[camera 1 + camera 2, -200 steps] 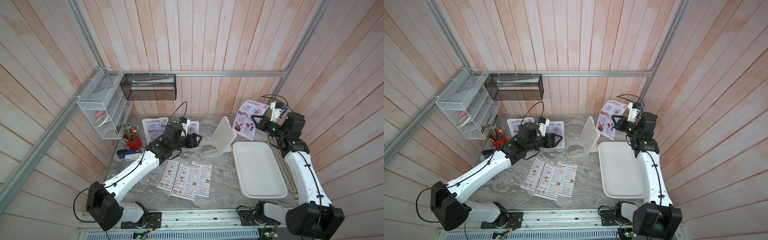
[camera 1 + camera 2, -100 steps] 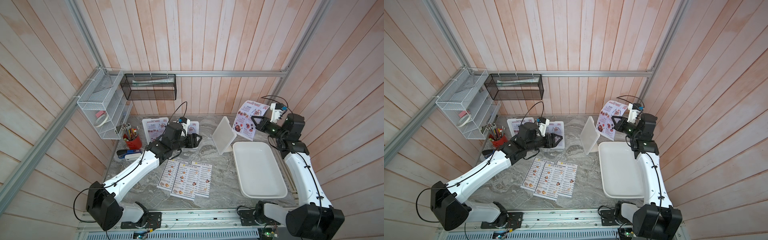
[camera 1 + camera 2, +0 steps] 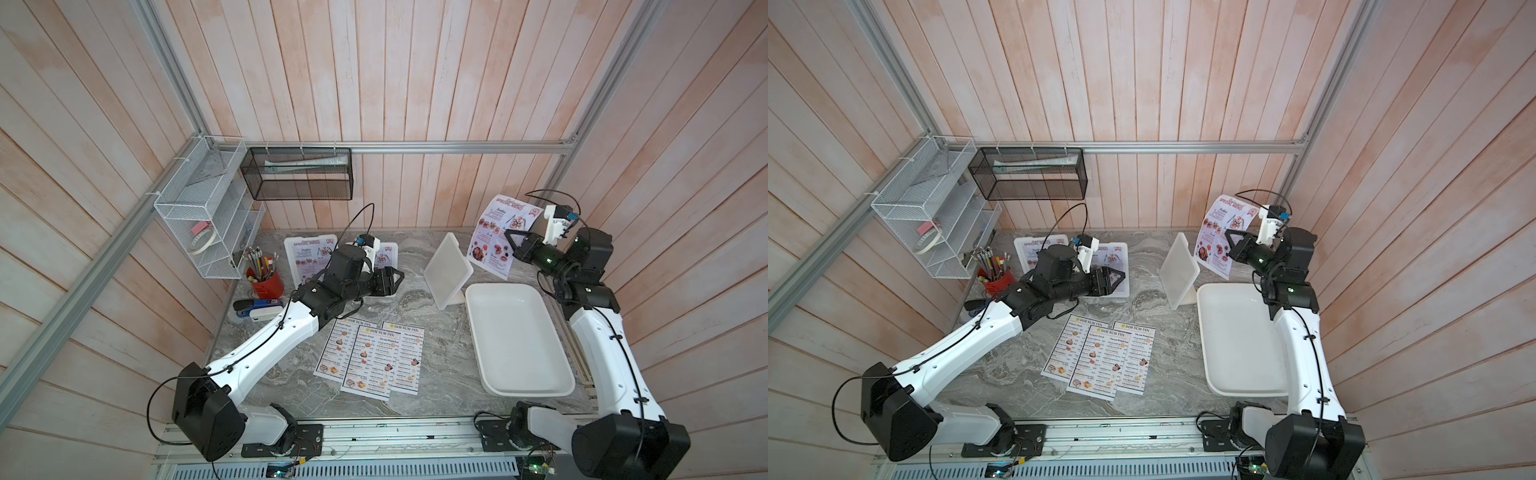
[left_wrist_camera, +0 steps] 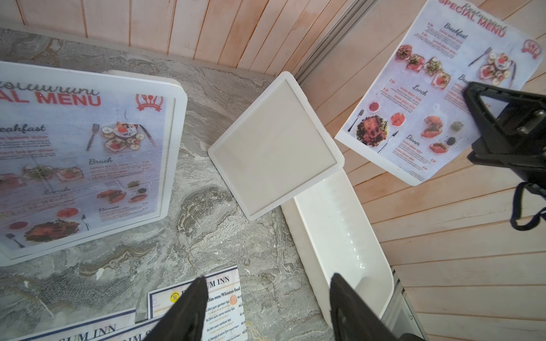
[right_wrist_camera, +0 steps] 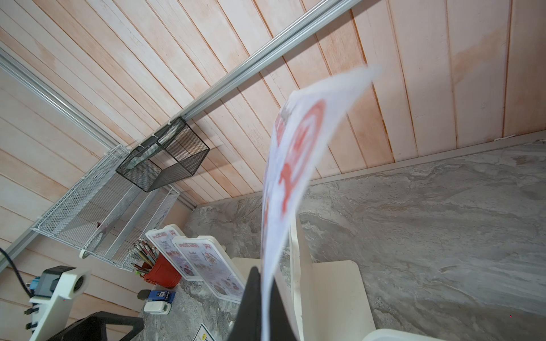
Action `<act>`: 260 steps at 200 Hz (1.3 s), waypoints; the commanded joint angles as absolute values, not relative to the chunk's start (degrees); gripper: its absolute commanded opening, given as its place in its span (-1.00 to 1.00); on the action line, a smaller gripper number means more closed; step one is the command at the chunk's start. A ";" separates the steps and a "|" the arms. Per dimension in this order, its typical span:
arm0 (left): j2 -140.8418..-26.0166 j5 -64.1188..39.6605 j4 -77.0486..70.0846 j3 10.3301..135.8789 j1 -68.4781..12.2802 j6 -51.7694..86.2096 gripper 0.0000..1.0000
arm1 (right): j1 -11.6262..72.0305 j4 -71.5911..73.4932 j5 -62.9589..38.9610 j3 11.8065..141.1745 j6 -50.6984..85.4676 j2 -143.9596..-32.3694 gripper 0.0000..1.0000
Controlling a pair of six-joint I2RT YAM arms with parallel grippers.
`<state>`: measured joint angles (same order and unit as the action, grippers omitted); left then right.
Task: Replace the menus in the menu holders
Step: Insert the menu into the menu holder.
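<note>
Right wrist view shows the right pincer (image 5: 263,290) clenched on the edge of a lilac SPECIAL MENU sheet (image 5: 295,153), held in the air at the far right. Near it, the empty menu holder (image 3: 446,270) stands tilted on the surface (image 3: 415,301), just beside the white tray (image 3: 519,345). The left pincer (image 3: 397,279) hovers released, grasping nothing, by two filled menu holders (image 3: 306,259) at the far left. Three DIM SUM INN menus (image 3: 374,359) lie fanned near the middle.

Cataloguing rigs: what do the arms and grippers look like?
The left arm and right arm have white shells, black joints and thin black cables. The left gripper and right gripper are black with triangular fingers; white camera mounts carry blue plugs.
</note>
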<state>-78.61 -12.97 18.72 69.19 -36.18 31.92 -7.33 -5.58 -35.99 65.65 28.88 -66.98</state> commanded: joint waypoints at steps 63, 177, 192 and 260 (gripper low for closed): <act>-79.25 -12.12 19.42 69.96 -36.47 30.76 0.35 | -7.64 -6.15 -36.60 64.82 28.39 -67.05 -1.00; -79.03 -12.30 19.24 69.52 -36.70 30.96 0.36 | -7.65 -5.19 -38.11 64.75 29.75 -68.81 -1.00; -79.24 -12.23 19.31 69.85 -37.11 30.75 0.36 | -7.54 -4.62 -38.17 64.76 30.05 -69.24 -1.00; -79.37 -11.73 20.87 71.73 -38.72 29.42 0.36 | -6.50 -3.36 -38.39 65.59 30.32 -72.20 -1.00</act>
